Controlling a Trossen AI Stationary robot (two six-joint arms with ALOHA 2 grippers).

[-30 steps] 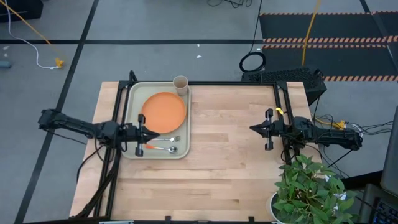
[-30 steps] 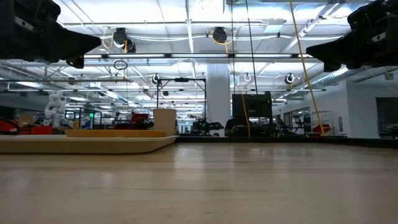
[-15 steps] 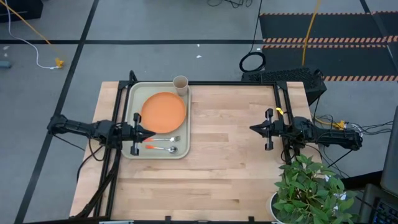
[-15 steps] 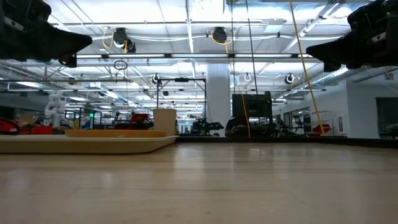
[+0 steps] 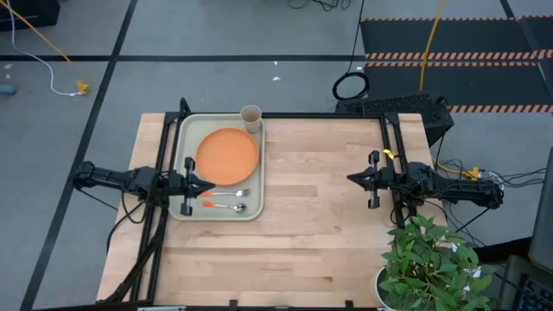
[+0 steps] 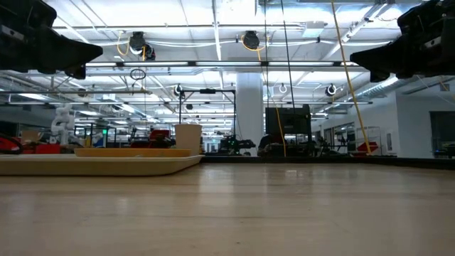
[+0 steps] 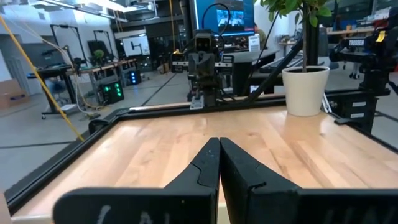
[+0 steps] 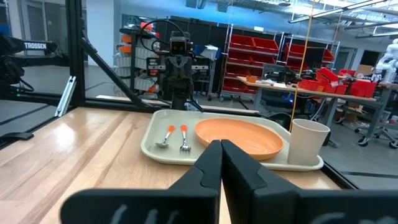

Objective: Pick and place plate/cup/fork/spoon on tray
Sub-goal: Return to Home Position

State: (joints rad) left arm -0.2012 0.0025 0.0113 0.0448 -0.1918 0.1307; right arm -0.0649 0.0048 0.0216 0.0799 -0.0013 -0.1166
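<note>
Tray (image 5: 184, 130) at the bench's (image 5: 311, 225) rear-left corner carries plate (image 5: 228, 155), cup (image 5: 251, 117), and fork (image 5: 230, 193) and spoon (image 5: 230, 207) crosswise, handles leftward, hidden behind its rim in the low view, with left gripper (image 5: 207, 187) above their handles and right gripper (image 5: 350, 179) near the right edge, both pressed together.

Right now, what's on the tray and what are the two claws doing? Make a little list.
tray: left side of the table
plate: on the tray
cup: upright at a tray corner, beside the plate
fork: on the tray, beside the plate
spoon: on the tray, beside the fork
left claw: shut, empty, raised over the tray's left edge
right claw: shut, empty, raised over the table's right side
</note>
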